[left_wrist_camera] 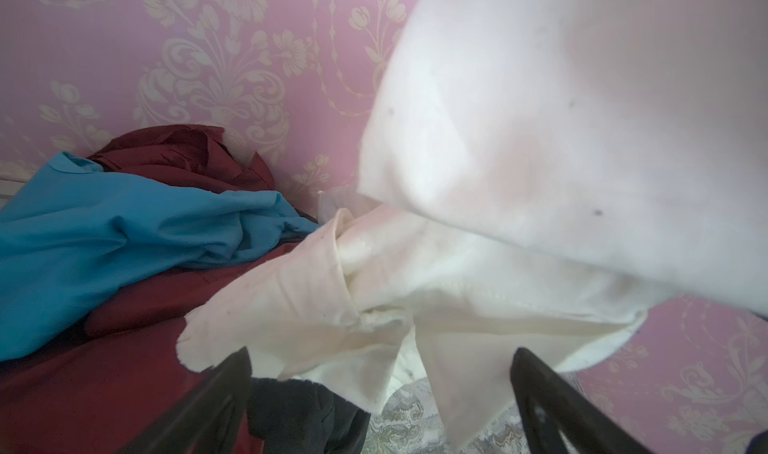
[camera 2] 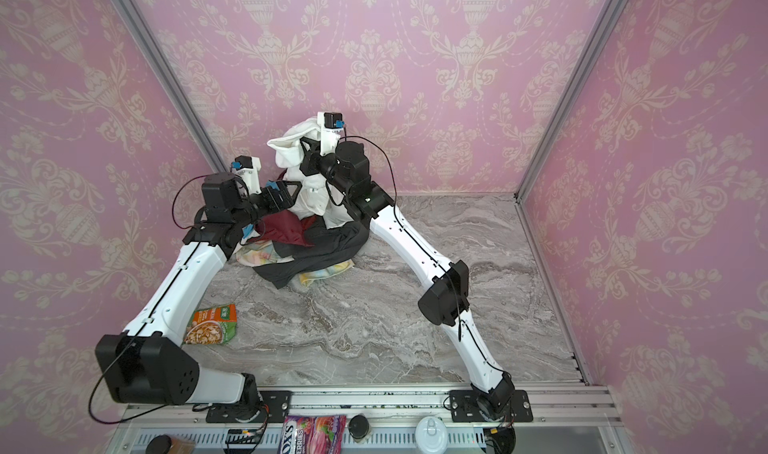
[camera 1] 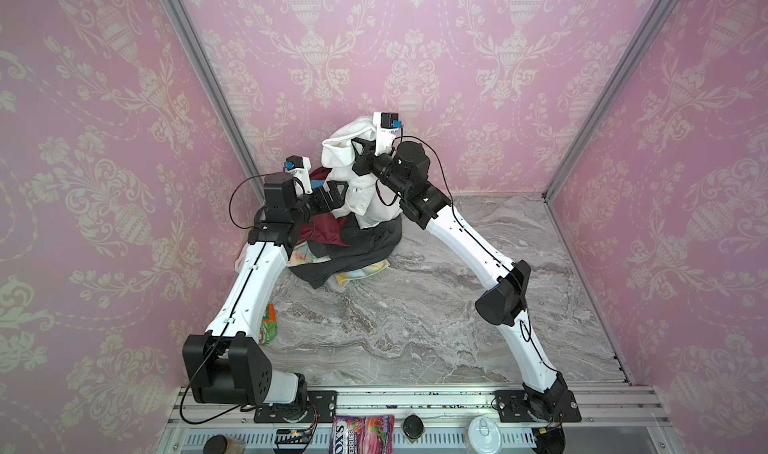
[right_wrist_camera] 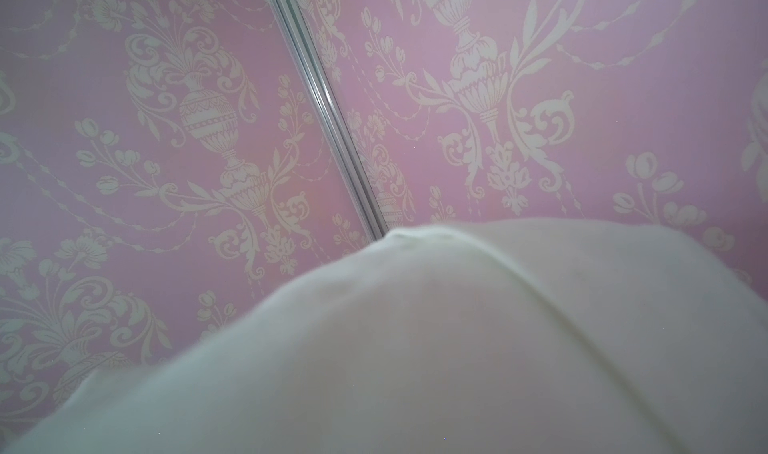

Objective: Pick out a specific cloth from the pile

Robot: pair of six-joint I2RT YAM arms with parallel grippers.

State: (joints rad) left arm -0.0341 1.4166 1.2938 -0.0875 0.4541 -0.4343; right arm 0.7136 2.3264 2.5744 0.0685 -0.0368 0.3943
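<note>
R tool [camera 1: 358, 149] clamped on white shirt [camera 1: 341, 142] above pile [camera 1: 332, 240], L tool [camera 1: 337, 194] jaws apart beside it; shirt looks thin, light, floppy, prob grab a bunched fold.

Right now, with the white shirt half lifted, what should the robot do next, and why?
Probably bring the left gripper onto the hanging shirt and close it there. The right gripper is shut on the white shirt, whose lower end rests on the pile, and the left gripper is open, holding nothing.

thin matt woven cloth [camera 1: 343, 152], glossy marbled table [camera 1: 415, 306]
</note>
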